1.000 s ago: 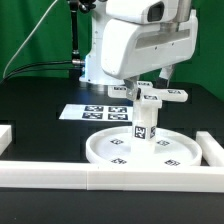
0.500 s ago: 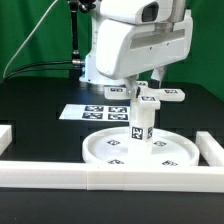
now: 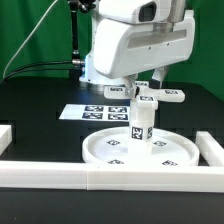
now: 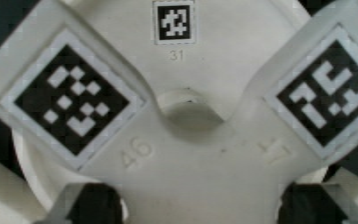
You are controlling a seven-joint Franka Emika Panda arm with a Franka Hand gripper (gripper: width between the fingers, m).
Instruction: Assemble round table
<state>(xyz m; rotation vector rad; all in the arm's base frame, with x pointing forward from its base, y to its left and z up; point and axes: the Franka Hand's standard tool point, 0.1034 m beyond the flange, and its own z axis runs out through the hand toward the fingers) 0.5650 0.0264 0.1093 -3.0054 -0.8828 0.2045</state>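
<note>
The large round disc (image 3: 108, 152) lies flat on the black table. The short cylindrical leg (image 3: 142, 126) stands upright at its middle. The cross-shaped foot (image 3: 166, 96) sits level on top of the leg. My gripper (image 3: 149, 89) comes down onto the foot from above, its jaws showing below the hand. In the wrist view the foot (image 4: 194, 110) fills the picture, with two tagged arms spreading out. The gripper (image 4: 202, 205) has a dark finger (image 4: 91, 203) on each side of a white arm of the foot and is shut on it.
The marker board (image 3: 88, 112) lies flat behind the disc. Long white border rails run along the front (image 3: 60, 177), with rail ends at the exterior view's right (image 3: 212, 148) and left (image 3: 6, 135). Cables and a green backdrop stand behind the arm.
The arm's body has shifted slightly sideways over the first half second, then held still. The foot, leg and disc have shifted slightly left.
</note>
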